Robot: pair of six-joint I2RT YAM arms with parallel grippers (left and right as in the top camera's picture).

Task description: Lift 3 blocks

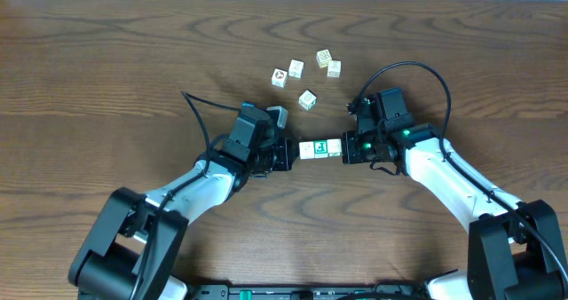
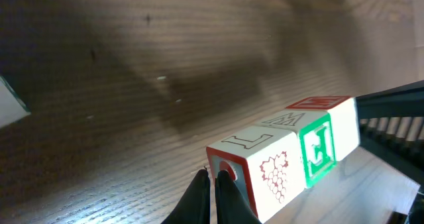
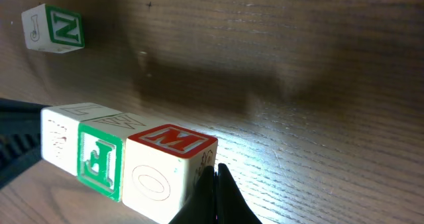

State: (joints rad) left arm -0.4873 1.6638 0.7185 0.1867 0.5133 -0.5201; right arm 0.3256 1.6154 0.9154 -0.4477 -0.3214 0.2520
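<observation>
Midway across the bench (image 1: 106,69), seen from overhead, the blocks (image 1: 321,148) form a three-cube row squeezed end to end by the left tool (image 1: 286,153) and right tool (image 1: 348,147). Left wrist: fingers (image 2: 195,201) pressed together, butting one end. Right wrist: fingers likewise together at the other end; a green-N cube (image 3: 56,28) lies apart on the bench.

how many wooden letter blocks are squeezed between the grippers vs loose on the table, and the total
small wooden letter cubes squeezed in a row between left gripper and right gripper: 3
small wooden letter cubes lying loose on the brown wooden table: 5
total cubes: 8
</observation>
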